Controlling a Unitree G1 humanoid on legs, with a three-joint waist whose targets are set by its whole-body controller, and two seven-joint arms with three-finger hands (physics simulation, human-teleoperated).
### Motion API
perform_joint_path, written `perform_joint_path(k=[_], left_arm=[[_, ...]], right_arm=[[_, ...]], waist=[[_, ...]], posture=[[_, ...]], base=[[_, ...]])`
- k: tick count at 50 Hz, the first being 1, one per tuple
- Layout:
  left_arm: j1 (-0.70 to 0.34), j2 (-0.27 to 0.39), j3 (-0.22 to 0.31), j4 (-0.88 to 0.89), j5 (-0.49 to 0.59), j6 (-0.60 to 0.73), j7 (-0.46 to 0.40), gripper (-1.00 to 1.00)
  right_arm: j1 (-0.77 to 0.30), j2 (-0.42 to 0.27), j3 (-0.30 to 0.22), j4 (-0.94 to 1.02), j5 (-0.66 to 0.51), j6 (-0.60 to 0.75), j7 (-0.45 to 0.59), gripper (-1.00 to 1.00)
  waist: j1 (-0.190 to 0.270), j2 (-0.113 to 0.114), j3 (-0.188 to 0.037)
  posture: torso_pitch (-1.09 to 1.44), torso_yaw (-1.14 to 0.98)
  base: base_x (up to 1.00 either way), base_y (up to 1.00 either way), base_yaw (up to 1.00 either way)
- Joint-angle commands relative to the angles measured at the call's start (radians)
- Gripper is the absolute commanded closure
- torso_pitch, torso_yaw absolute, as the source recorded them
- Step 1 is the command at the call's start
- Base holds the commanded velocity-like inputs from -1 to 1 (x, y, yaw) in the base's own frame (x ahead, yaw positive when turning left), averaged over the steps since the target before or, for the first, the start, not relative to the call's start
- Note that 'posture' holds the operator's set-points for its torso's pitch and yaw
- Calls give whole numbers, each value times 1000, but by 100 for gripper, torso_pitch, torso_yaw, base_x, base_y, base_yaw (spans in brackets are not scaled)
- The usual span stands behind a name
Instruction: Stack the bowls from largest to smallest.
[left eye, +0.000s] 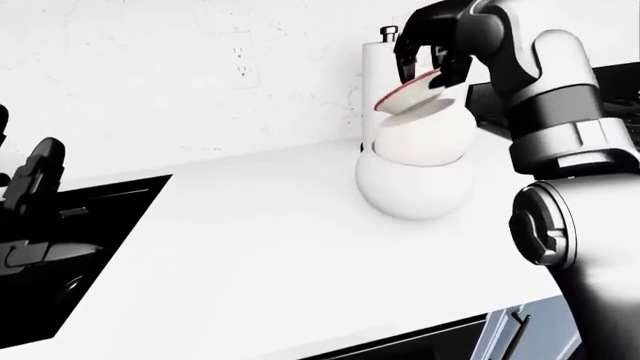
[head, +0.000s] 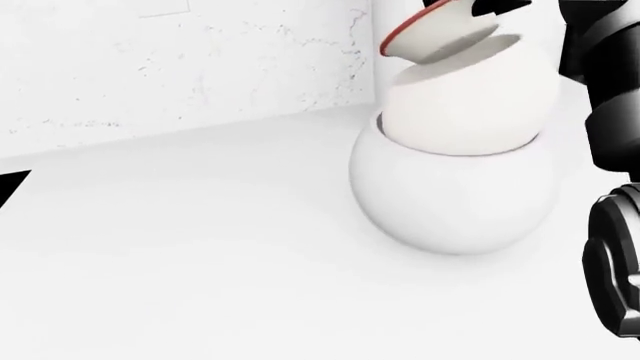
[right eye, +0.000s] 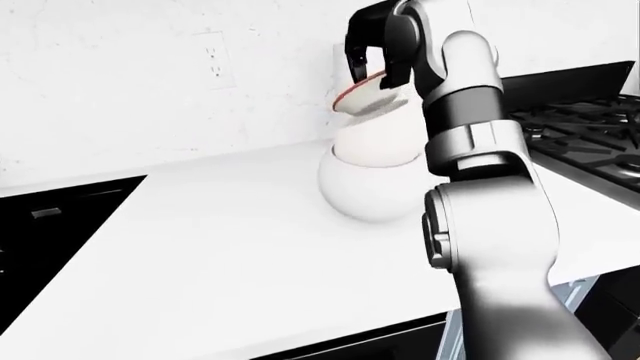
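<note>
Gripping one small red-rimmed bowl (left eye: 410, 96), the right hand (left eye: 432, 46) tilts it over apparently two nested bowls (left eye: 415, 169).

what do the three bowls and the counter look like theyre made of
Large bowl: smooth white glazed ceramic by its soft sheen, possibly plastic. Middle bowl: the same look. Small bowl: white with a red rim line, ceramic-like. Counter: plain white, matte, perhaps solid surface; a render leaves it open.
</note>
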Motion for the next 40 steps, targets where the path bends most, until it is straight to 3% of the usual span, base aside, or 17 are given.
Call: perform_joint_path(k=[1,11,24,32,36,40], left_arm=[[-20,21,5,-20,-11,-21,10,-100],[-20,22,-2,-45,-29,-10,33,-100],[-31,35,-8,-65,-47,8,58,-100],[-54,86,19,-100,-119,58,116,-100],[-50,99,20,-117,-135,62,131,-100],[-53,116,29,-129,-152,73,145,-100]], right_arm=[[-36,-13,-11,-54,10,-6,-6,11],[-21,-37,-33,-178,44,-44,93,7],[-15,-122,-87,-319,140,-53,214,8],[124,-200,-171,-657,332,14,393,9],[228,-244,-227,-892,473,126,486,7],[335,-333,-278,-1091,613,242,538,3]], waist=[[-1,1,-6],[-6,1,-4],[-10,-4,-1],[-12,-11,6],[-13,-16,7],[-12,-21,7]], posture=[[-51,0],[-51,0],[-51,0],[-51,0],[-51,0],[-51,0]], base=[[0,0,0],[0,0,0],[0,0,0],[0,0,0],[0,0,0],[0,0,0]])
